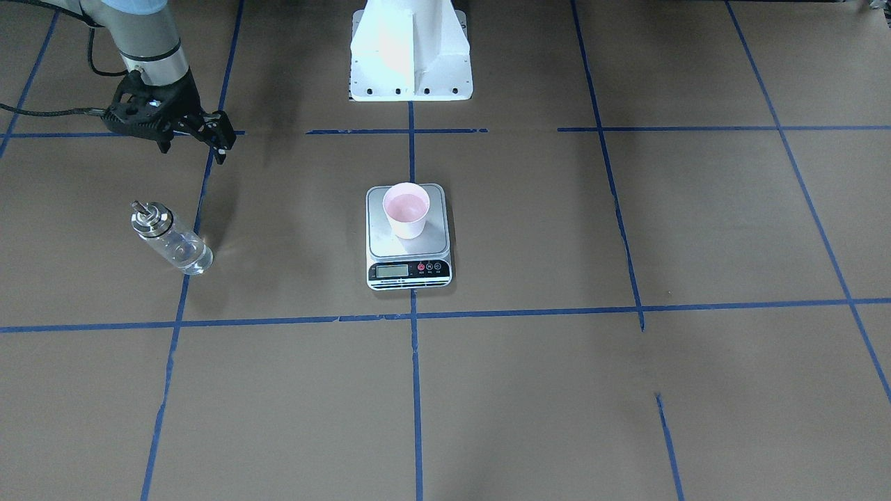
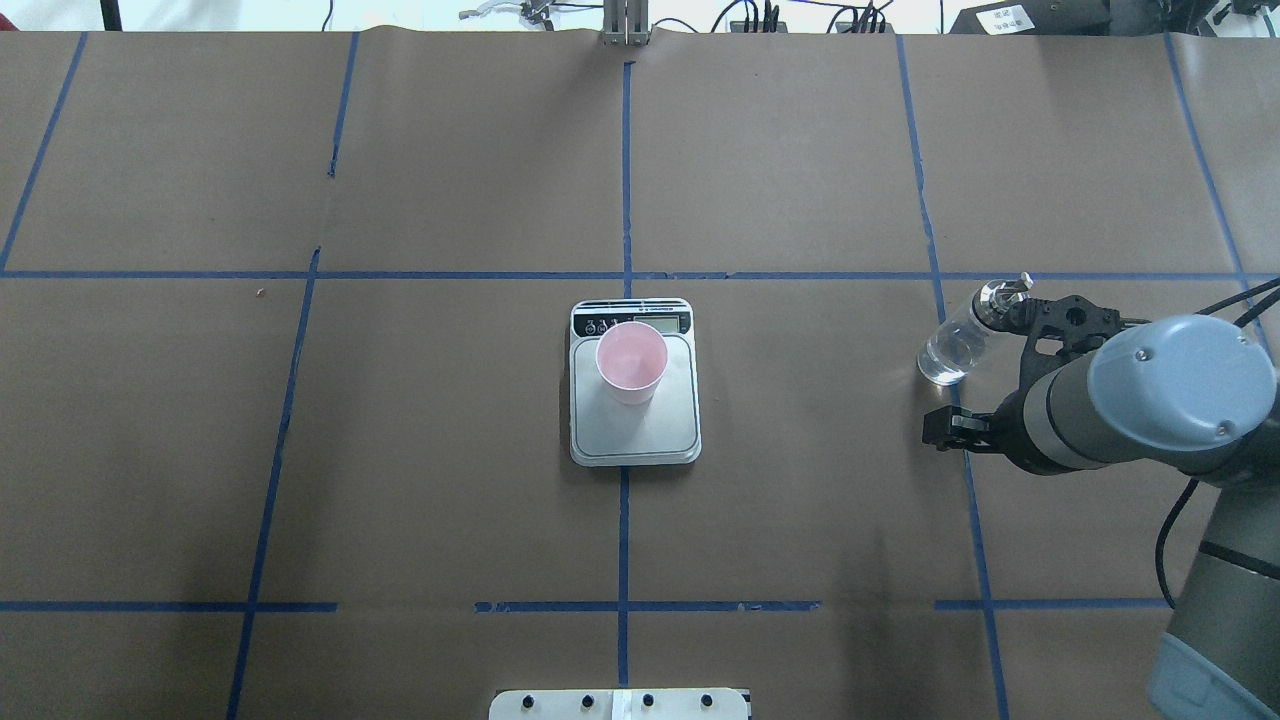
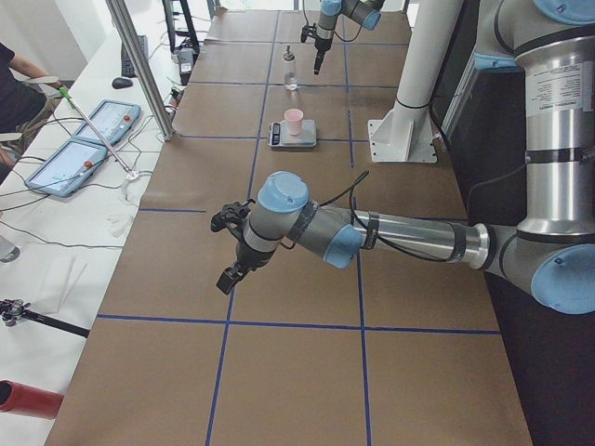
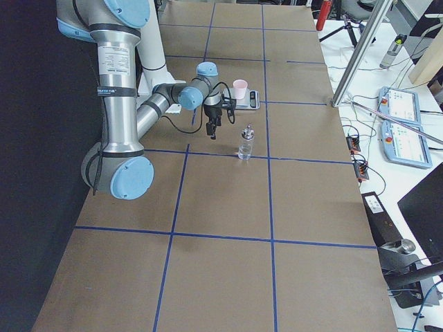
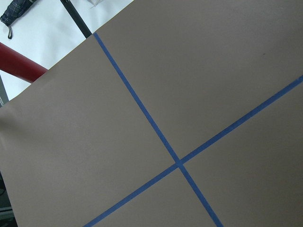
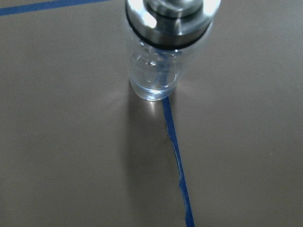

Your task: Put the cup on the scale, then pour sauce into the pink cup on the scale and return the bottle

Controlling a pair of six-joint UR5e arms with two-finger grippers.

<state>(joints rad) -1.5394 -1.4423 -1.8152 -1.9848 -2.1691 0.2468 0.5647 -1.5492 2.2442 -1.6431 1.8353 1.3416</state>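
Nearest the right wrist lens, noted bottle upright on the paper, base on a blue tape line, metal collar uppermost; sauce too clear to gauge for level. Found right gripper raised on the robot's side of the bottle, near it but apart; jaws spread and empty. Found cup upright about mid-plate on scale at table centre, well to the left of the bottle in the overhead view; no liquid made out in the cup. Left gripper seen only from the table's end, hanging over the paper well apart from the work; unable to say whether jaws apart or together.

Judged: cup placed; pour not evidenced; step in hand taken as the reach for the bottle. Recommend:
- lower to the height of the glass body, below the collar, not onto collar or spout;
- straddle the bottle squarely before closing;
- close gently, on account of smooth glass liable to slip or tip;
- lift straight up before carrying left toward the cup;
- keep spout clear of the cup rim and avoid pressing on the scale.
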